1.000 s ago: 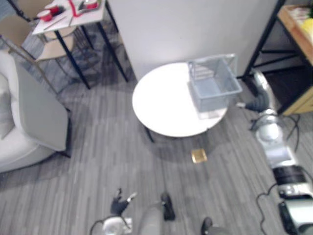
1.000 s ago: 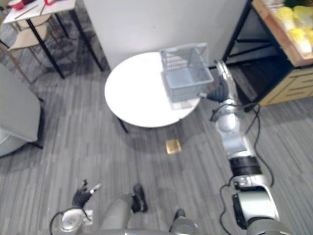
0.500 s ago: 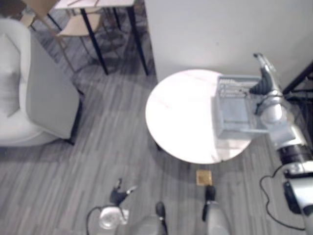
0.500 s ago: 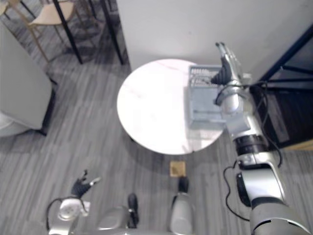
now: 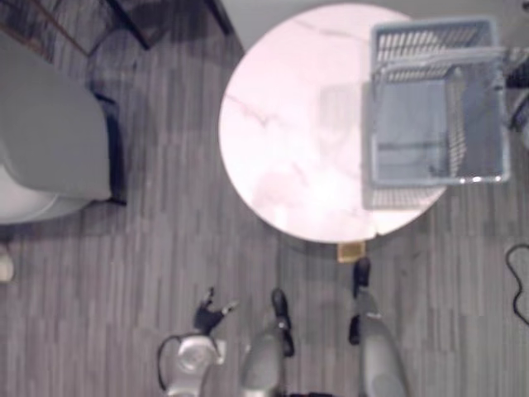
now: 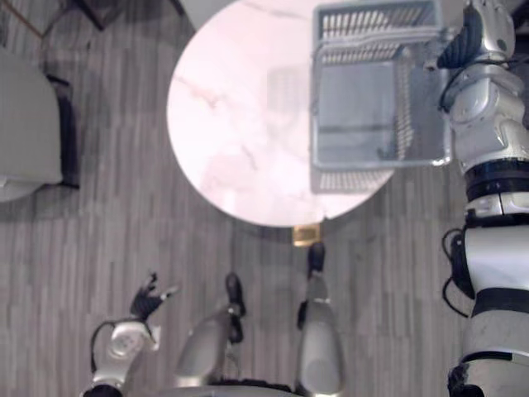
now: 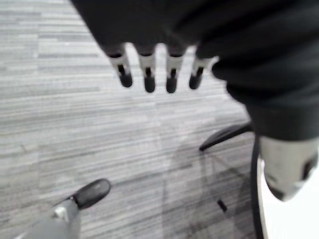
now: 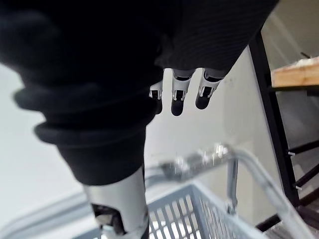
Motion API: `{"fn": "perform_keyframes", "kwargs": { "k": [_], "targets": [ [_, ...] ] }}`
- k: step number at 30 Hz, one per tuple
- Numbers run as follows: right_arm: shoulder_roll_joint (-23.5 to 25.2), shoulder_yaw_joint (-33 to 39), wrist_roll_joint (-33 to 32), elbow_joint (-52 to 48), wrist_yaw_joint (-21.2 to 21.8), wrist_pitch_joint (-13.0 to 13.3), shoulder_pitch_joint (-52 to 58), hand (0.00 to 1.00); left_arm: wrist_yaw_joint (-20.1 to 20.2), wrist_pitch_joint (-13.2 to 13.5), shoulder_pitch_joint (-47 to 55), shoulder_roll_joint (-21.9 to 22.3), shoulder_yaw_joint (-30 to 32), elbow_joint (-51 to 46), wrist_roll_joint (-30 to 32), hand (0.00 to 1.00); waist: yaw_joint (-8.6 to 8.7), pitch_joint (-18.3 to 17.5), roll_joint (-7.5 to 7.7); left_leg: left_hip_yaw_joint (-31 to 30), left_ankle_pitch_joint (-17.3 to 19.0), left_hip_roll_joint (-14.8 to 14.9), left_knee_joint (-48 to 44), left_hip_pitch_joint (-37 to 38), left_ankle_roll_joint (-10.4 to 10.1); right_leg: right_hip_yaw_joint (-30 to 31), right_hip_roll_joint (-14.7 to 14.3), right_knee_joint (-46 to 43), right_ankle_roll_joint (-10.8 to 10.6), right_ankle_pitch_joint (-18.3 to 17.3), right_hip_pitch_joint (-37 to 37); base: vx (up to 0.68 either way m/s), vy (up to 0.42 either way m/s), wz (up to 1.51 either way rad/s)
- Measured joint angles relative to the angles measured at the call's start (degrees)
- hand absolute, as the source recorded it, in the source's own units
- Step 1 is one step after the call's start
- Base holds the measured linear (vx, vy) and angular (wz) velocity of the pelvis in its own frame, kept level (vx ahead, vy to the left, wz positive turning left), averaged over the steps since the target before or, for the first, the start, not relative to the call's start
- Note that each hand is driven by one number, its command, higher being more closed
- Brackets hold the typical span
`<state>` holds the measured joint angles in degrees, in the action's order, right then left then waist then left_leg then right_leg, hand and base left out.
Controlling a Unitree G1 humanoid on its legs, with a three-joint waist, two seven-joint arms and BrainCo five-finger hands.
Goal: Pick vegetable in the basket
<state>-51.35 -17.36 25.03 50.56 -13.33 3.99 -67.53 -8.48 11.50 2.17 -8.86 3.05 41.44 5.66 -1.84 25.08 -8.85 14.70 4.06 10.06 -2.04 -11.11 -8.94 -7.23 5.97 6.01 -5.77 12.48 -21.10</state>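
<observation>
A grey mesh basket (image 5: 374, 107) with a silver handle (image 8: 199, 159) stands on the right side of the round white table (image 5: 289, 124); I see nothing inside it. My right hand (image 6: 463, 45) hovers at the basket's far right corner, just above the handle, with its fingers (image 8: 177, 97) straight and holding nothing. Down by my side, my left hand (image 5: 211, 313) hangs over the floor, its fingers (image 7: 149, 74) straight and empty.
A grey armchair (image 5: 50, 141) stands left of the table. A small tan square (image 5: 351, 251) lies on the floor at the table's near edge. A black shelf frame (image 8: 269, 89) with a wooden board (image 8: 299, 74) rises past the basket.
The camera has moved, so the table and basket now sit higher and larger. My right hand moved from beside the table to the basket's far right corner. The left hand stays low.
</observation>
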Motion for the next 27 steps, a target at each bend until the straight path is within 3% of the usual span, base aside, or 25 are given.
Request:
{"fn": "perform_keyframes", "kwargs": {
  "k": [7,8,17,24,27],
  "targets": [
    [0.26,-5.58,4.27,-0.02,-2.84,0.09,-4.87,0.00,-0.28,0.35,-0.08,2.00,-1.03,1.52,-0.95,0.00,-0.60,1.22,-0.59,-0.69,-1.47,-0.43,0.91,-3.45,0.03,-0.21,0.39,0.02,0.63,0.69,-3.42,-0.01,-0.001,0.06],
    [0.27,-5.68,4.28,-0.05,-2.99,0.02,-6.01,1.00,-0.32,0.46,-0.12,2.09,-1.72,1.58,-0.96,0.00,-0.65,1.33,-0.78,-1.35,-1.93,-0.45,1.05,-4.43,-0.04,-0.76,0.48,0.03,0.76,0.78,-4.06,-0.02,-0.004,0.19],
    [-3.76,-10.46,5.40,4.29,-5.11,0.05,-14.31,1.00,-0.59,0.57,-1.92,2.43,-3.30,2.14,-3.27,0.00,-2.47,2.02,-2.50,-4.48,-6.62,-0.60,4.82,-8.65,-0.41,-3.59,0.68,0.04,1.87,1.63,-8.00,-0.04,0.001,0.18],
    [-6.05,-9.45,6.32,2.07,-4.39,0.13,-11.33,1.00,-0.63,0.59,-3.08,4.11,-3.01,-0.12,-3.31,0.00,-3.19,1.99,-2.41,-4.03,-8.09,-0.55,6.81,-7.61,-0.58,-3.26,0.36,0.04,2.03,1.75,-8.16,-0.02,0.017,0.00],
    [-4.79,-6.01,5.96,-2.95,-3.40,-0.18,-1.63,1.00,-0.59,0.48,-3.03,6.09,-2.63,-1.68,-3.30,0.00,-3.23,1.89,-1.10,-4.54,-5.80,0.40,3.79,-4.31,-1.22,-2.12,-1.07,0.01,2.04,1.68,-4.27,0.04,0.003,-0.28]
  ]
}}
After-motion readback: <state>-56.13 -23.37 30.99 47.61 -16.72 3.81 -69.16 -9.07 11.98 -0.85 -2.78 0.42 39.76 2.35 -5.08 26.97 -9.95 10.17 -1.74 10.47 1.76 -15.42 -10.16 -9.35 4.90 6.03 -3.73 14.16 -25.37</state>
